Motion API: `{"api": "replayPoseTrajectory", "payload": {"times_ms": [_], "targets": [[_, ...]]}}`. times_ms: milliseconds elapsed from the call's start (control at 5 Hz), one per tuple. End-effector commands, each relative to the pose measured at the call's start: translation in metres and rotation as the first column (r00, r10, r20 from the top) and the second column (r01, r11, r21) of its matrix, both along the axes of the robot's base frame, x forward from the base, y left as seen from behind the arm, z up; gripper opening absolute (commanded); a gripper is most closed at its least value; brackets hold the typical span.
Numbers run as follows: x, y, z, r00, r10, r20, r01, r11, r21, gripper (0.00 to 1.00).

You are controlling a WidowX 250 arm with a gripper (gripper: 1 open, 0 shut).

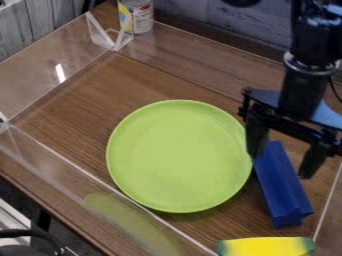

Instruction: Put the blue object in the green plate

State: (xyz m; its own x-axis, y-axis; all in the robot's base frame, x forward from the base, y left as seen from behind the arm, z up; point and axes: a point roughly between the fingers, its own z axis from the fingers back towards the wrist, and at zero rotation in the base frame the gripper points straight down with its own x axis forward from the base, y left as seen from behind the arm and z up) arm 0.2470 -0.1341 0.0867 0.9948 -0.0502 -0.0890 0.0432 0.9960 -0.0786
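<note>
Gripper (286,143) hangs over the right side of the wooden table (120,85), pointing straight down, with its two dark fingers (254,128) spread wide apart. Nothing is between them; the gripper holds no object. One finger stands near the right rim of the green plate (178,155), the other one is further right, above the far part of the blue object (279,184). Whether the fingertips touch the block cannot be told from this view.

There is one green plate, round and flat, lying on the table about in the middle of the view. It has nothing on it. There is one blue object, a long block with a ridge along its length. It lies on the wood just beside the plate's right edge, outside the plate, with its long side running from far to near.

One yellow object (267,246) is at the bottom edge of the view, near the close end of the blue block; only a part of it is visible. One can with a yellow label (134,15) stands at the far left, behind the clear plastic walls (54,60) which surround the table.
</note>
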Motion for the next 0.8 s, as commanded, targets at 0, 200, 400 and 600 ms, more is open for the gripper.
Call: {"api": "replayPoseTrajectory", "payload": {"times_ms": [0,200,400,600], "targets": [[0.002,-0.011,-0.003,0.999,0.007,0.034,-0.006,1.0,-0.021,1.0],[0.004,-0.015,-0.018,0.999,0.024,0.036,-0.024,0.999,-0.028,1.0],[0.006,-0.015,-0.03,0.998,0.041,0.039,-0.04,0.999,-0.035,1.0],[0.006,-0.013,-0.038,0.998,0.051,0.043,-0.05,0.998,-0.04,1.0]]}}
